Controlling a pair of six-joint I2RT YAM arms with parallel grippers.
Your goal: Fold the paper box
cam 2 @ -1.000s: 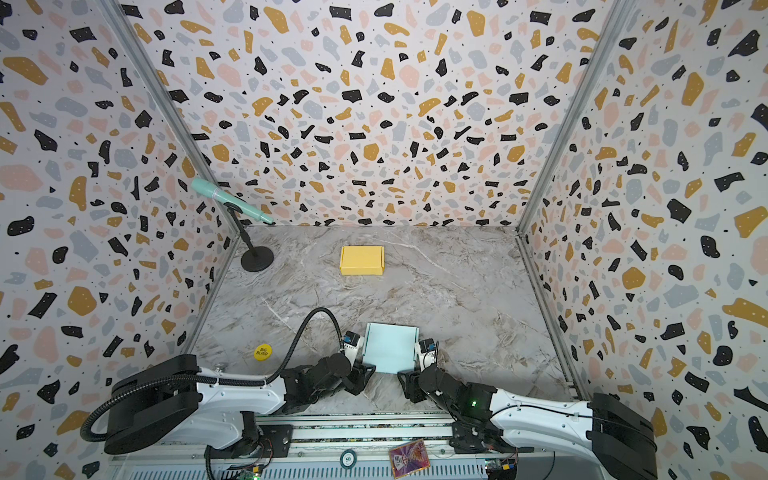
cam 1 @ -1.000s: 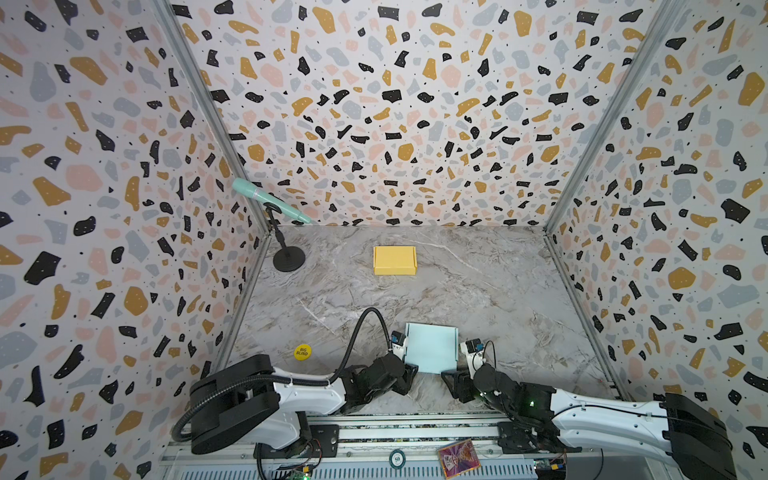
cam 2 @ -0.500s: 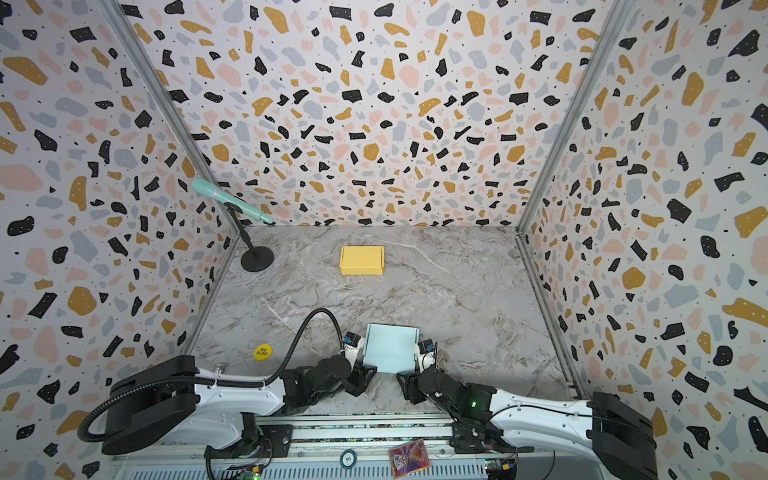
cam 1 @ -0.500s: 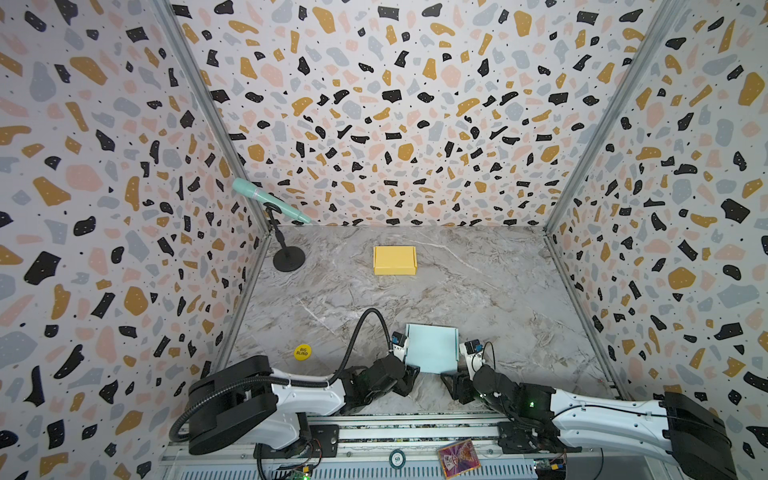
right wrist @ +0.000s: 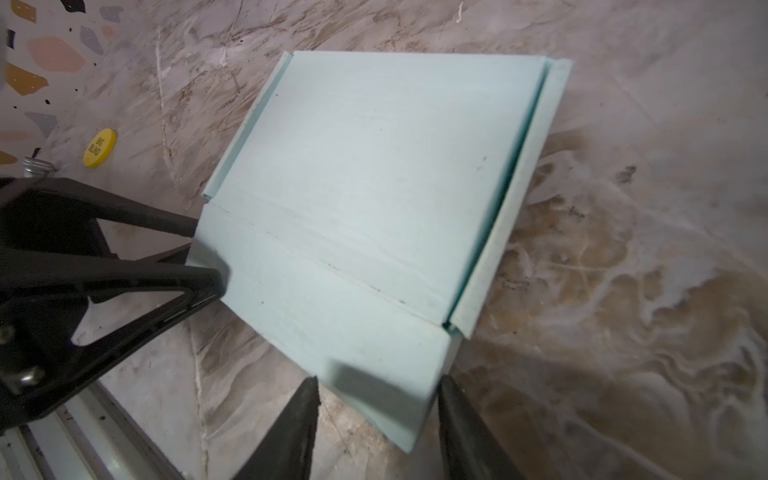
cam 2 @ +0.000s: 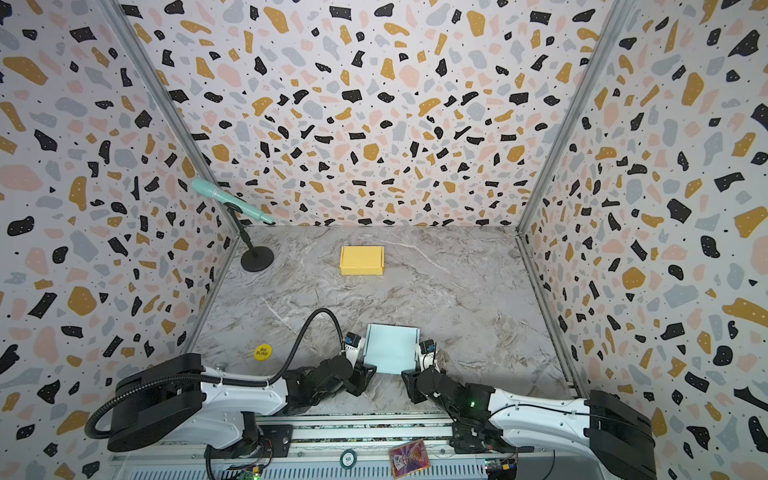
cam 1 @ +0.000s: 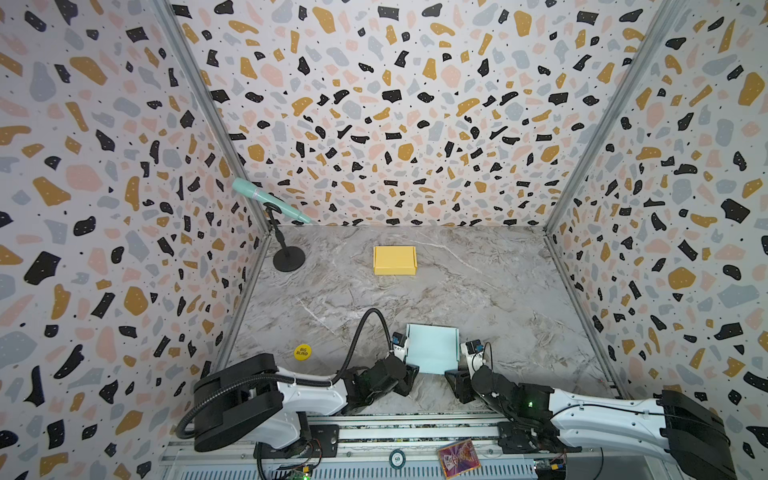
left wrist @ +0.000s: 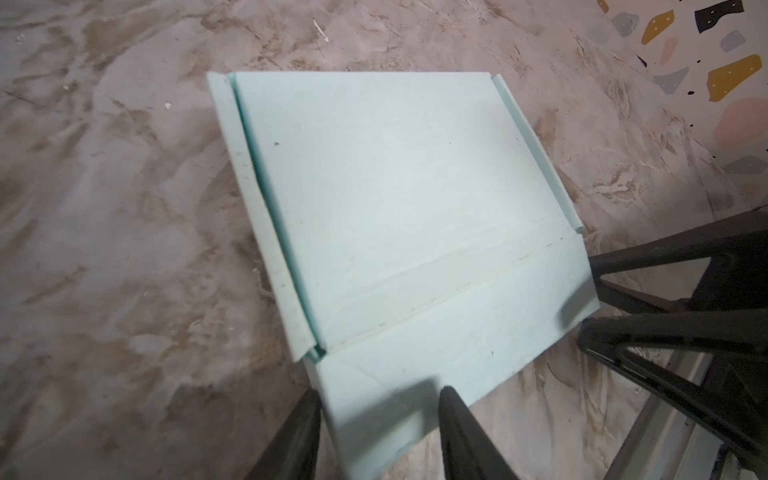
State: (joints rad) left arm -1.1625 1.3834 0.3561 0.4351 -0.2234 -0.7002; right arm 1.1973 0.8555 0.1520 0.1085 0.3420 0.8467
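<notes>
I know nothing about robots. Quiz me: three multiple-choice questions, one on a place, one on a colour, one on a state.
1. Where on the table is the yellow box? A) far middle B) front edge C) right corner
2. What colour is the paper box by the left gripper and right gripper? A) red B) light blue C) black
3. How is the microphone? A) lying flat B) hanging from a wall C) tilted on its stand
Answers: 1 A, it lies towards the back; 2 B, pale blue in all views; 3 C, slanted in its stand.
</notes>
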